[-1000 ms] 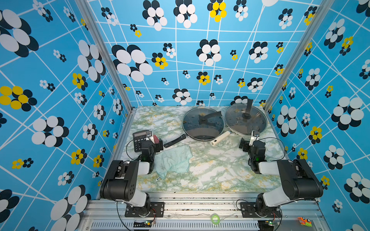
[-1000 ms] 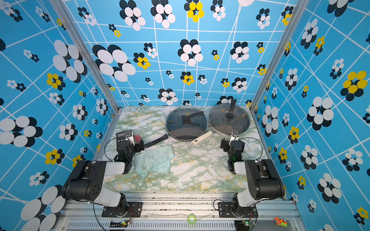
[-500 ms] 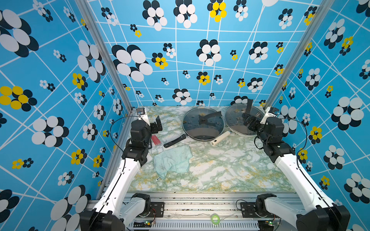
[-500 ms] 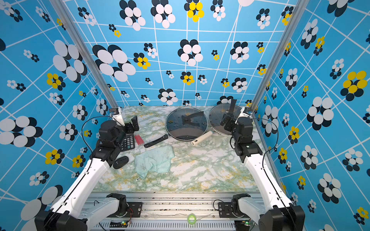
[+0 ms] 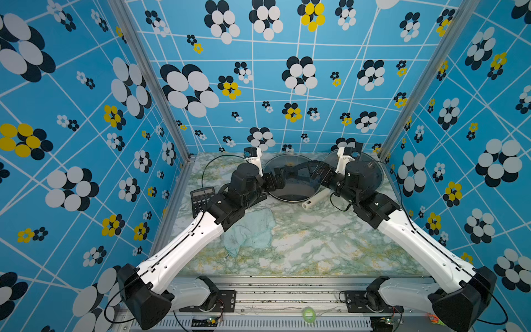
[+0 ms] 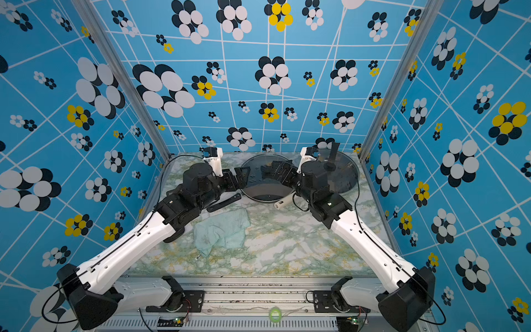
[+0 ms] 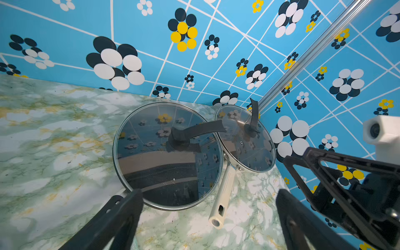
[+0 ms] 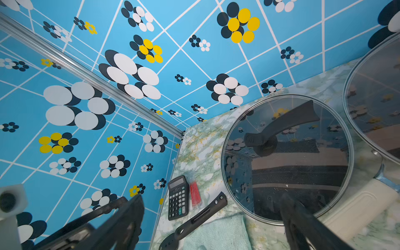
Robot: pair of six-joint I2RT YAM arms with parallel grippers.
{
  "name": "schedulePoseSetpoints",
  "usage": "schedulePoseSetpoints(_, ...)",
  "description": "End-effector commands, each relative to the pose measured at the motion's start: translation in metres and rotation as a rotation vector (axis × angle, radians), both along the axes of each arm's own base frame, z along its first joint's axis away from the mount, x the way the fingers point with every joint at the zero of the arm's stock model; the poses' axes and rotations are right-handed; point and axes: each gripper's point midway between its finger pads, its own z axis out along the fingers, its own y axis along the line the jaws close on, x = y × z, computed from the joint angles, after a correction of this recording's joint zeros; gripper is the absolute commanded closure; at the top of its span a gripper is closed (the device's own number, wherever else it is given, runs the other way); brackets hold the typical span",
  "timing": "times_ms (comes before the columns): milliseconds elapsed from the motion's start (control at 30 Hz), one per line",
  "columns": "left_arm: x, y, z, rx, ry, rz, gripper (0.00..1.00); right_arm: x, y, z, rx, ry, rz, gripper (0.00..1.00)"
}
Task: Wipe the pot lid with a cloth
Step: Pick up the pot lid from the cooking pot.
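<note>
A pale mint-green cloth lies crumpled on the marbled desk, left of centre and partly hidden by the left arm. Just beyond it, toward the far edge, a glass pot lid rests on a dark pan. The left fingers and right fingers hover on either side of that lid, spread wide and holding nothing. A second glass lid sits far right. A calculator lies at the left edge.

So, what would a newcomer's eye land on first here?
The bright blue walls with black, white and yellow flowers shout loudest, around the marbled table. Next, a white-and-black left arm and right arm reach back, the open left hand and right hand facing across a large round glass lid. A crumpled mint-green cloth lies untouched nearer the front.
</note>
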Motion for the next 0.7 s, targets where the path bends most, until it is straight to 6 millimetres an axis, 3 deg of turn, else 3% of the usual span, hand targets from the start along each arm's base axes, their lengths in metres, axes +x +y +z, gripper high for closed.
schedulePoseSetpoints(0,0.018,0.008,-0.018,-0.122,0.105,-0.019,0.01,0.023,-0.008,0.003,0.059,0.014,0.000,0.01)
schedulePoseSetpoints(67,0.025,0.016,-0.022,-0.121,0.145,-0.023,0.01,0.039,-0.040,-0.014,-0.061,0.028,-0.116,0.01)
schedulePoseSetpoints(133,0.023,0.018,-0.024,-0.028,0.122,-0.010,0.01,0.051,-0.082,-0.020,-0.290,-0.044,-0.291,0.01)
schedulePoseSetpoints(233,0.012,0.014,-0.033,0.149,0.112,-0.043,0.01,0.070,-0.147,-0.033,-0.574,0.011,-0.534,0.01)
schedulePoseSetpoints(333,-0.009,0.000,-0.048,0.325,0.141,-0.150,0.01,0.088,-0.192,-0.052,-0.700,0.091,-0.619,0.02)
schedulePoseSetpoints(433,-0.032,-0.008,-0.079,0.536,0.177,-0.206,0.01,0.106,-0.224,-0.083,-0.709,0.165,-0.643,0.04)
schedulePoseSetpoints(533,-0.051,-0.010,-0.111,0.631,0.249,-0.235,0.01,0.126,-0.244,-0.110,-0.686,0.234,-0.612,0.08)
schedulePoseSetpoints(667,-0.063,0.006,-0.155,0.638,0.335,-0.152,0.01,0.153,-0.240,-0.136,-0.732,0.241,-0.564,0.11)
